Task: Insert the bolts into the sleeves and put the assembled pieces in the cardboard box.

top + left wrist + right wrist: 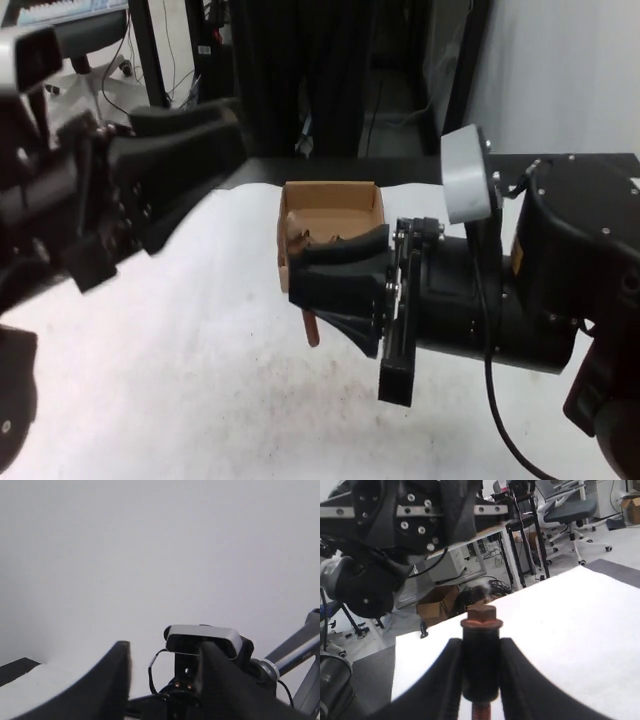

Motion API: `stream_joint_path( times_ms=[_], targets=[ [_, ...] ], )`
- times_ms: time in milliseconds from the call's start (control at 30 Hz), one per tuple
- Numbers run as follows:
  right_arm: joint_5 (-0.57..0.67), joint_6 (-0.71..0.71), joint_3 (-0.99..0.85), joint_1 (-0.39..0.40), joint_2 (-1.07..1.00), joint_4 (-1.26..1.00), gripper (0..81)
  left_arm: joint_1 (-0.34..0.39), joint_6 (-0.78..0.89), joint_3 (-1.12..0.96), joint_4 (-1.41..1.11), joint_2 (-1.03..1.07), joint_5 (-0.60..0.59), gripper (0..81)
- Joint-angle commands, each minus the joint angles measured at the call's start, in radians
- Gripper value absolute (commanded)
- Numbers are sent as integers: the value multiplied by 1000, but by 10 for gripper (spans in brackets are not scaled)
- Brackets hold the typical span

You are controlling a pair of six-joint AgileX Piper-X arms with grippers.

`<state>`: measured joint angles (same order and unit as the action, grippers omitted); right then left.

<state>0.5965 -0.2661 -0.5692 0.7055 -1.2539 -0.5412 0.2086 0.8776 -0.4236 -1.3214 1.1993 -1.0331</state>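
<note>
Right gripper (480, 647) clamps the black sleeve (480, 672) carrying a copper-coloured hex bolt (481, 616) above the white bench (200, 380), partly masking the brown cardboard box (330, 212). Left gripper (165, 655), raised opposite, is spread wide and empty.

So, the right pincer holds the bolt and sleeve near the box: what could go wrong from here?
The right pincer grips the sleeve, not the bolt; tilting may let the bolt slide out. In the high view the bolt's tip hangs by the box's near wall, so it might snag there, or land on the bench if released now.
</note>
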Motion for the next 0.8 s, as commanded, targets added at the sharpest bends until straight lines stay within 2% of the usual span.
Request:
stream_joint_path(
  times_ms=[0,33,167,267,367,567,667,767],
  targets=[
    [-55,19,-11,-30,9,14,8,-37,-9,-7,-21,-3,-21,83],
    [-79,14,-15,-45,9,14,8,-46,-35,-4,-21,-3,-26,3],
    [-156,24,-43,-123,4,70,8,-70,-47,16,-19,-3,-31,3],
    [-159,34,-105,-200,-39,117,8,-69,-49,35,18,-3,-29,3],
    [-161,31,-218,-254,-133,260,8,-69,-133,67,127,-3,-8,3],
    [-173,69,-504,-276,-403,508,8,-69,-362,117,569,-3,236,3],
    [-221,88,-646,-276,-531,617,8,-69,-462,117,775,-3,381,3],
    [-279,87,-759,-276,-627,695,8,-69,-534,117,887,-3,460,3]
  ],
)
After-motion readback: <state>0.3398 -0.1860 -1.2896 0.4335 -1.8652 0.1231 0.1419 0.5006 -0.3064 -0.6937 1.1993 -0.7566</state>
